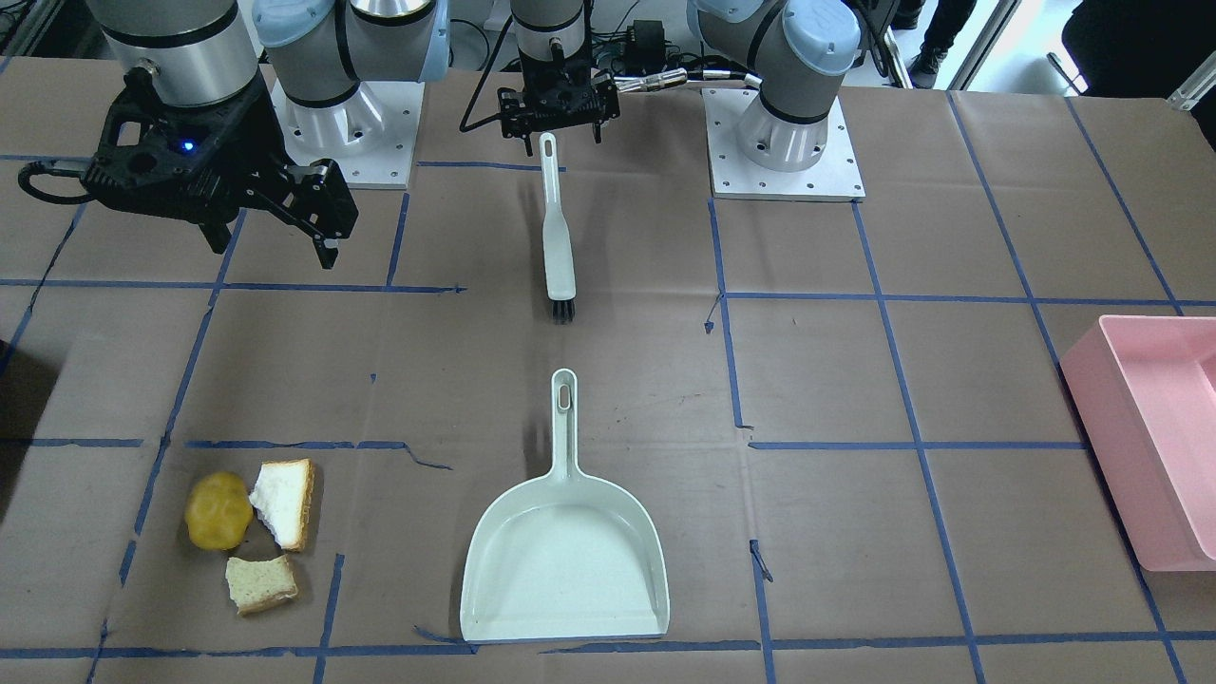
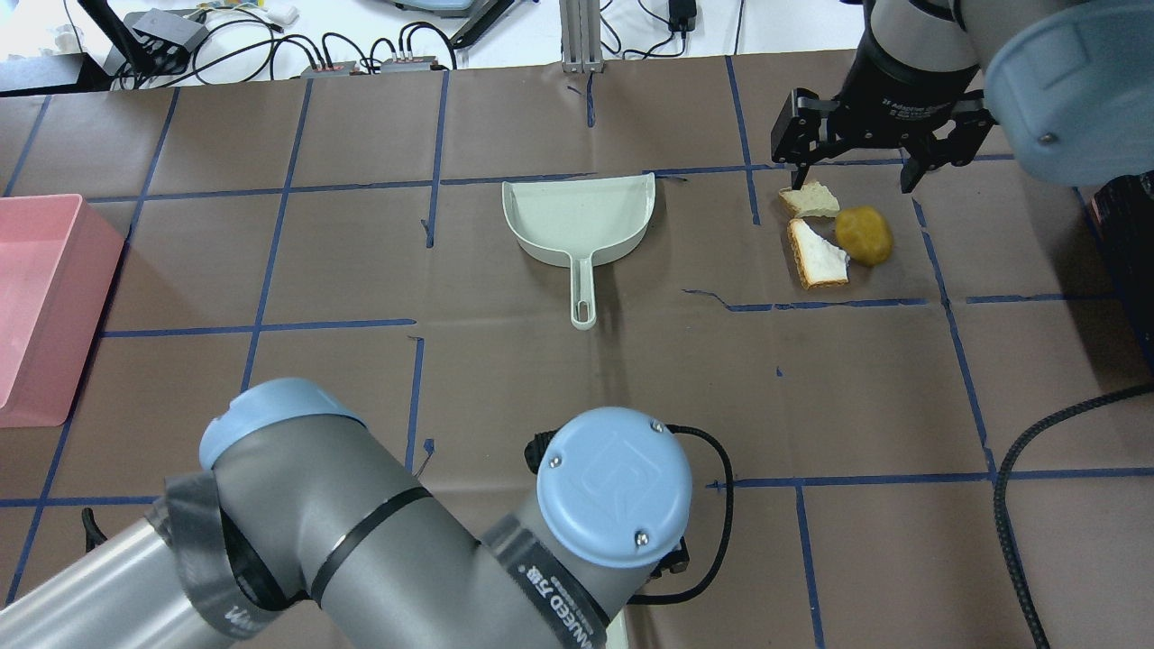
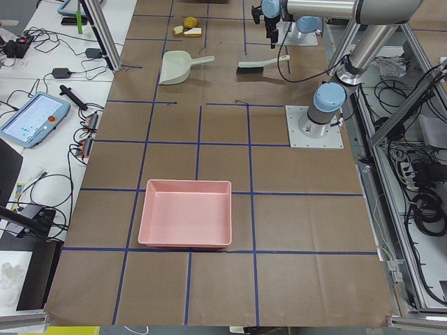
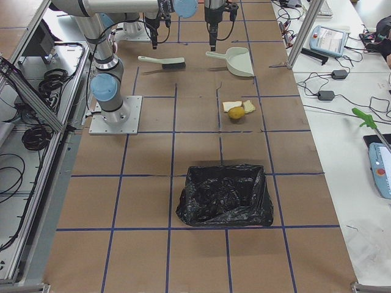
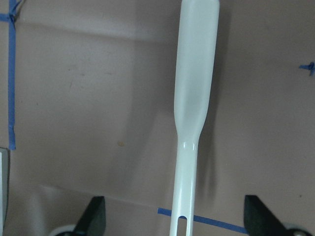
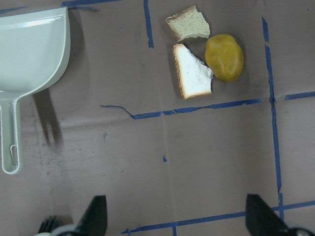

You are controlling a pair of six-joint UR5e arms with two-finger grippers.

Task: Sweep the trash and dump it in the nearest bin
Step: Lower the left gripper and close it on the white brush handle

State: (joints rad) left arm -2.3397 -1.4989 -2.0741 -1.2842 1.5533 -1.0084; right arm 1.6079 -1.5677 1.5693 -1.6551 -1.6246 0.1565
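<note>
Left tool [image 1: 560, 136] hangs, jaws spread, over the brush [image 1: 559, 255] handle's end; the dustpan [image 1: 565, 560] lies apart beyond its bristles

I count on my feeds: 2 bread pieces [image 1: 283, 503] [image 1: 260, 583] | 1 yellow lump [image 1: 218, 511] | 1 dustpan [image 1: 564, 560] | 1 brush [image 1: 557, 237] | 1 pink bin [image 1: 1121, 446] | 1 black-bagged bin [image 4: 225, 217] | 2 robot arms [image 1: 180, 47] [image 1: 798, 57] | 2 grippers [image 1: 560, 141] [image 2: 843, 173]
</note>
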